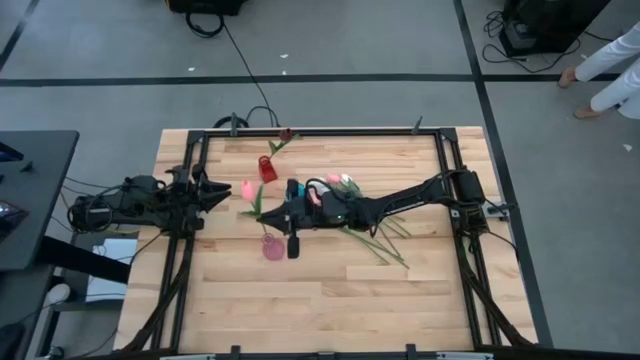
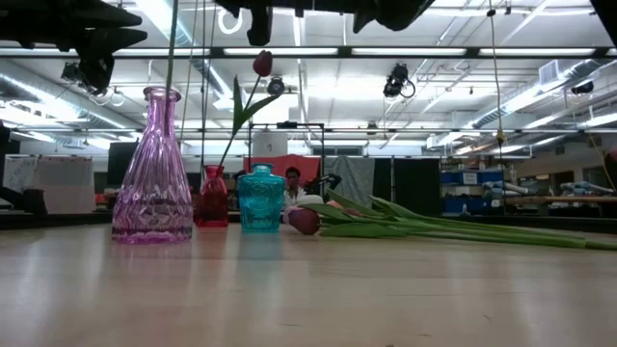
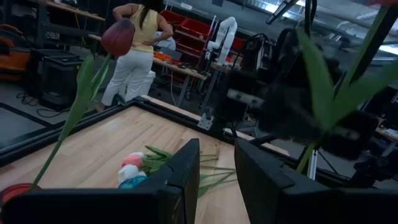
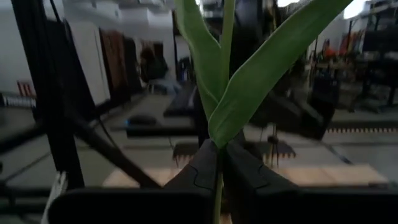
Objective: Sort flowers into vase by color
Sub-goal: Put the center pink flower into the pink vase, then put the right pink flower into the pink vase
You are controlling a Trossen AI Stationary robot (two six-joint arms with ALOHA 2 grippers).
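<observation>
My right gripper (image 1: 262, 213) reaches from the table's right to just above the pink glass vase (image 1: 272, 247) and is shut on a pink tulip (image 1: 248, 188). The tulip's thin stem (image 2: 174, 48) runs down to the pink vase's mouth (image 2: 161, 93); whether it is inside I cannot tell. A dark red tulip (image 2: 261, 64) stands with its stem in the red vase (image 2: 212, 196). The teal vase (image 2: 260, 198) holds none. More tulips (image 2: 405, 226) lie flat on the table. My left gripper (image 1: 215, 195) hovers open to the left of the vases. My right gripper pinches the tulip's stem (image 4: 218, 186) between its two fingers (image 4: 245, 177), just below where the leaves (image 4: 249, 81) branch off. The fingers come level from the table's right, across the stem. The tulip stands upright and lifted, leaves above the fingers, stem hanging below them.
The pile of pink and white tulips (image 1: 345, 185) with long stems (image 1: 385, 240) lies under my right arm. A black frame (image 1: 320, 131) borders the table. A person (image 3: 134, 50) stands beyond the far edge. Bare wood (image 1: 330, 300) fills the near half.
</observation>
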